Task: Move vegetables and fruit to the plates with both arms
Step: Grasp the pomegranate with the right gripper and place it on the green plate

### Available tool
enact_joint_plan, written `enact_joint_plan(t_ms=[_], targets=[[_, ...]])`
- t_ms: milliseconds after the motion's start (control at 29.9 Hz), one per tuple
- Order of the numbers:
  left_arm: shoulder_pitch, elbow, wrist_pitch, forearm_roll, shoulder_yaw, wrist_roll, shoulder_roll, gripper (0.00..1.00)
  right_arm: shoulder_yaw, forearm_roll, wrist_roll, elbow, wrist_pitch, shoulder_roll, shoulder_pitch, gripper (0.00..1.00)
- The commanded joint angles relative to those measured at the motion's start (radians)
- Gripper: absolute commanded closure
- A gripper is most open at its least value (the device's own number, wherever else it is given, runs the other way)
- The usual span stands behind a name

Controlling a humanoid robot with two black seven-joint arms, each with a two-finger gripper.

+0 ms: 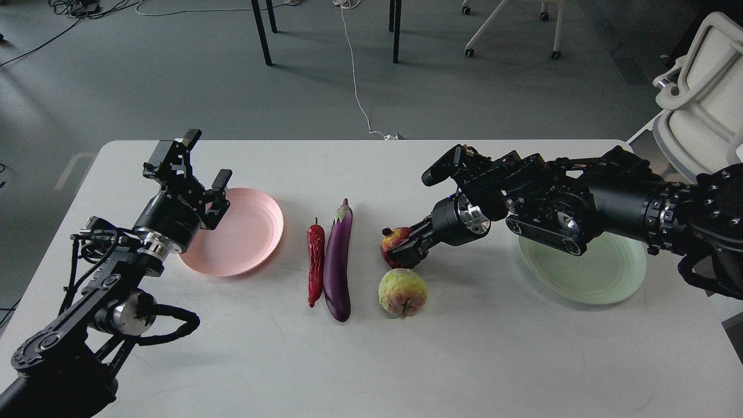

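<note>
— Pomegranate [392,242] first: where does it sit against the right gripper [406,251]?

— It lies on the white table [371,360], right of centre, and the gripper's fingers come at it from the right, down and leftward. The fingertips are at its right flank, seemingly either side of it, but the dark fingers overlap the fruit, so I cannot tell whether they are closed on it or only bracketing it.

— And its axis?

— Round, so no real long axis; the small crown looks to point up and back.

— Where must it go?

— The pale green plate [586,273] lies well to the right, partly under the right forearm. So the carry is a plain sweep rightward.

— The other fruit?

— The yellow-green fruit [402,292] sits just in front of the pomegranate, near the same gripper.

— And the vegetables?

— The eggplant [338,261] and chili pepper [316,264] lie side by side at centre, long axes running front to back, stem ends away from the robot. The left gripper [200,168], fingers spread wide and empty, hovers above the far left edge of the pink plate [244,232]; the right is the nearer arm for both.
</note>
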Motion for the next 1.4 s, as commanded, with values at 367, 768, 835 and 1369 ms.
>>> enact_joint_plan(t_ms=[367, 768, 835, 1369], targets=[[-0.002, 0.000, 0.003, 0.000, -0.003, 0.000, 0.002, 0.02, 0.004, -0.007, 0.000, 0.203, -0.001, -0.363, 0.151, 0.61], [-0.014, 0.000, 0.004, 0.006, 0.017, 0.006, -0.054, 0.02, 0.002, -0.225, 0.000, 0.232, -0.124, -0.708, 0.035, 0.60], [-0.015, 0.000, 0.004, 0.008, 0.017, 0.006, -0.055, 0.02, 0.004, -0.225, 0.000, 0.173, -0.141, -0.698, -0.010, 0.60], [-0.017, 0.000, 0.003, 0.005, 0.015, 0.006, -0.040, 0.02, 0.007, -0.224, 0.000, 0.049, -0.216, -0.590, -0.087, 0.06]])
